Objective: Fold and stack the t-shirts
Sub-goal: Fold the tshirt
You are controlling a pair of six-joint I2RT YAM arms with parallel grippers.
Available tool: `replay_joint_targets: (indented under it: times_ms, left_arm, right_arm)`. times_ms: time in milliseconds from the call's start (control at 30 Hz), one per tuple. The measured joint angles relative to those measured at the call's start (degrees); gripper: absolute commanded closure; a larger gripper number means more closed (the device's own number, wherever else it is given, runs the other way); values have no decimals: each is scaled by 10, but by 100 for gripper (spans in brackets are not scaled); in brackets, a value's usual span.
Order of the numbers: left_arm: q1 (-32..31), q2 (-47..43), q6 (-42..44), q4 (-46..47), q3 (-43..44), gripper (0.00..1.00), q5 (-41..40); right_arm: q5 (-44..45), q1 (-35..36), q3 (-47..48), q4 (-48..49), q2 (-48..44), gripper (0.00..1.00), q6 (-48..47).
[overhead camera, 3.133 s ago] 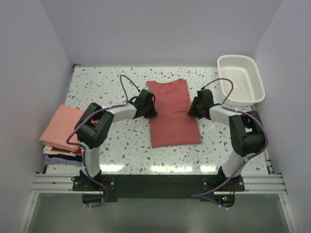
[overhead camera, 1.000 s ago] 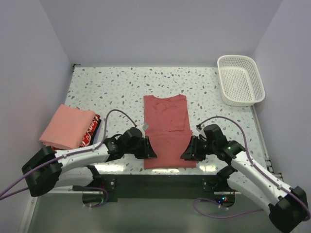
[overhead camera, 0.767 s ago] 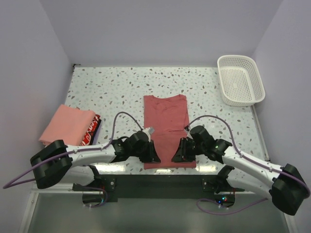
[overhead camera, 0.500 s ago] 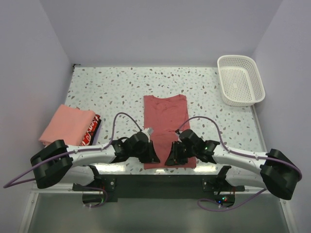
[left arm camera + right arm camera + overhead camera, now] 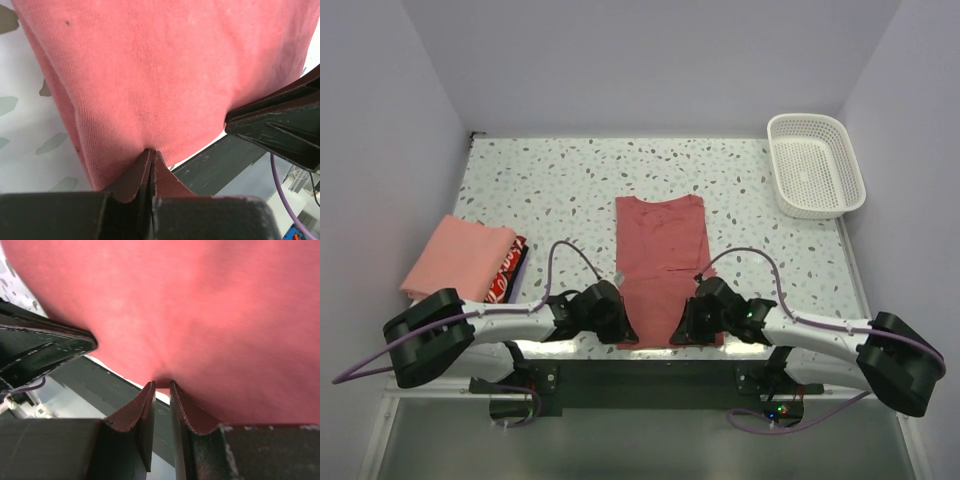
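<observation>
Left tool [image 5: 151, 152] clenches the hem of one red t-shirt [image 5: 660, 240]; right tool is slightly open at it.

A white table [image 5: 550, 180] flecked with grey and dark chips is carrying three things. A red t-shirt [image 5: 660, 240] is lying flat along its middle, collar toward the far side, hem reaching the near edge. A stack of folded shirts [image 5: 460, 260], pink on top, is sitting at the left edge. A white basket [image 5: 815, 175] is resting in the far right corner.

White tubular arms [image 5: 510, 318], black joints [image 5: 428, 338], looping purple cables [image 5: 567, 252]; left hand [image 5: 151, 155] and right hand [image 5: 161, 387] dark.
</observation>
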Motion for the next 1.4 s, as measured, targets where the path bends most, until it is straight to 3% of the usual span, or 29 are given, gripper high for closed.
replay_joint_targets:
  times_ms: [400,700,833,1033,1200,1400]
  left_arm:
    - [0,-20,-12,9,-20,99,-1]
    - [0,-42,-14,4,-34,99,-3]
    - [0,-48,-15,1,-37,99,-4]
    - [0,-54,-15,-6,-38,99,-5]
    - [0,-61,-14,-15,-38,97,-7]
    - [0,-97,-9,-57,-36,76,-14]
  right_arm:
    - [40,-3,-83,-56,-176,77,89]
    - [125,-10,-100,-262,-390,75,154]
    - [170,-12,-89,-351,-443,71,172]
    - [210,-12,-63,-427,-445,70,177]
    - [231,-12,-36,-452,-388,61,163]
    - [231,-12,6,-449,-279,55,111]
